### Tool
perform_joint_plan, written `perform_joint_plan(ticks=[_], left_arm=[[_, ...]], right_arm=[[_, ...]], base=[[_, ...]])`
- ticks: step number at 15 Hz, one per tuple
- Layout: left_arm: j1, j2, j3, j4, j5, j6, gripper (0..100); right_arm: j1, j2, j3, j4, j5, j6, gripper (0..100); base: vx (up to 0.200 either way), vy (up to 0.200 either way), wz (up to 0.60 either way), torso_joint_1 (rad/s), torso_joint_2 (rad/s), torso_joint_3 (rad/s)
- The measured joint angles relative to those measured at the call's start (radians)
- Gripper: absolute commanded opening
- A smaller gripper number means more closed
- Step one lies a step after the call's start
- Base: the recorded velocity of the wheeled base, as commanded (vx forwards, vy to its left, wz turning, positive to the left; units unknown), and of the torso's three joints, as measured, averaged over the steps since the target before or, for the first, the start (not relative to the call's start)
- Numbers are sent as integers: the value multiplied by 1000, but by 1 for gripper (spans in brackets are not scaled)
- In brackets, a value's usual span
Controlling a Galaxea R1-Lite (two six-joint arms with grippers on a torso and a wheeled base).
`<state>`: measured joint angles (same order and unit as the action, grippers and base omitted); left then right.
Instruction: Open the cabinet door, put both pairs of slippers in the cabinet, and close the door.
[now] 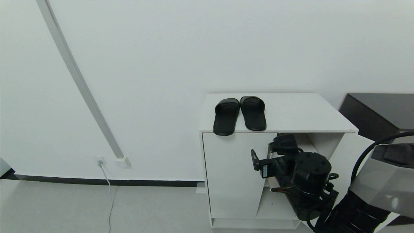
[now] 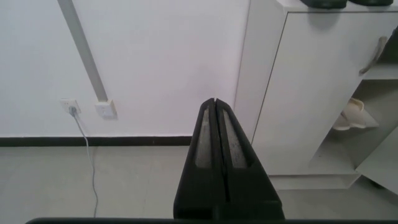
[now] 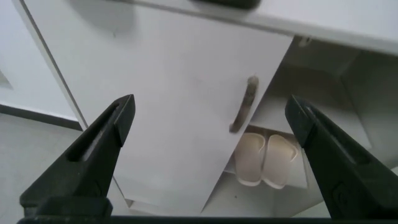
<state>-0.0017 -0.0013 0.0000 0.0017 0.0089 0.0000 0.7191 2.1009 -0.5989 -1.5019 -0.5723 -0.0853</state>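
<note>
Spread wide, the jaws of the right gripper (image 3: 210, 102) hold nothing; it hangs before the cabinet (image 1: 291, 113), facing the one handle (image 3: 244, 106) on the shut left door (image 1: 233, 174), apart from it. Pressed together and empty, the jaws of the left gripper (image 2: 215, 106) point at the wall beside the cabinet. The right door (image 1: 351, 155) stands open. Two pale slippers (image 3: 252, 160) sit side by side on an inner shelf. Two black slippers (image 1: 253, 113) lie together on the cabinet's top, at its front edge. Two wall sockets (image 2: 107, 110) are off to the left.
</note>
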Motion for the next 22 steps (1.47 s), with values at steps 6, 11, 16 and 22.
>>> perform_joint_plan(ticks=[6, 11, 16, 22], left_arm=[[0, 0, 0, 0, 0, 0, 0], [0, 0, 0, 0, 0, 0, 0], [0, 0, 0, 0, 0, 0, 0], [0, 0, 0, 0, 0, 3, 0]], right_arm=[[-1, -3, -1, 1, 3, -2, 100], [-2, -10, 1, -1, 2, -29, 100], [-2, -8, 35, -43, 6, -84, 100], [17, -36, -234, 484, -43, 142, 100]], base=[[0, 0, 0, 190, -416, -230], [0, 0, 0, 127, -283, -147], [0, 0, 0, 0, 0, 0], [0, 0, 0, 0, 0, 0]])
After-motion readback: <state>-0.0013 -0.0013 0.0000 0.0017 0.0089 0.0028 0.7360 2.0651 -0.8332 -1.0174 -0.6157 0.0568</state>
